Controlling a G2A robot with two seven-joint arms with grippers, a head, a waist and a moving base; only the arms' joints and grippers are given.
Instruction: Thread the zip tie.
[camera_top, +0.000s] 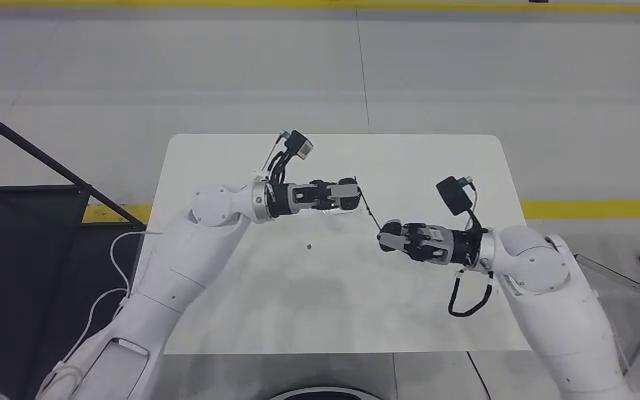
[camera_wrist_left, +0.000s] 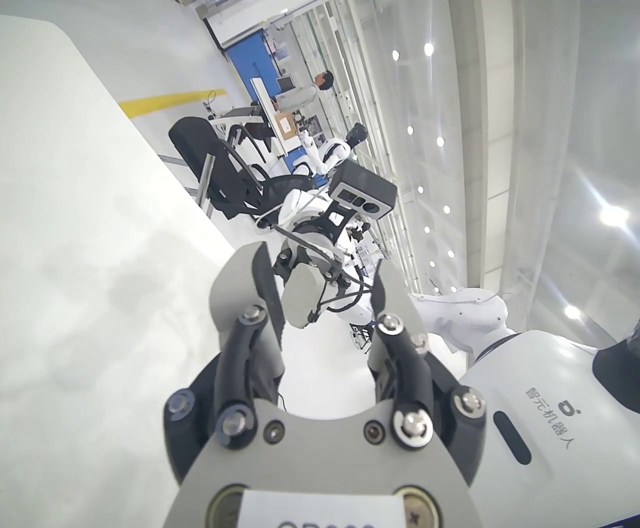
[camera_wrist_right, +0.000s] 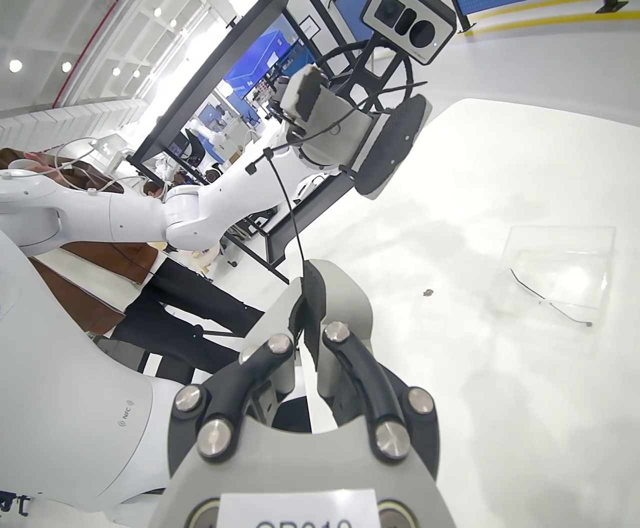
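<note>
A thin black zip tie (camera_top: 368, 208) hangs in the air above the white table (camera_top: 430, 310), between my two grippers. My right gripper (camera_top: 383, 237) is shut on its lower end; in the right wrist view the tie (camera_wrist_right: 287, 205) rises from the closed fingers (camera_wrist_right: 305, 280) to its small head. My left gripper (camera_top: 354, 192) is at the tie's upper end with its fingers spread open (camera_wrist_left: 325, 295) and nothing pinched between them. Through that gap the right gripper (camera_wrist_left: 300, 300) shows a short way off.
A clear plastic sleeve (camera_wrist_right: 555, 270) lies flat on the table with another black tie (camera_wrist_right: 550, 302) on it. A small dark speck (camera_top: 309, 244) sits near the table's middle. Both arms hover over the table's centre, with bare surface around them.
</note>
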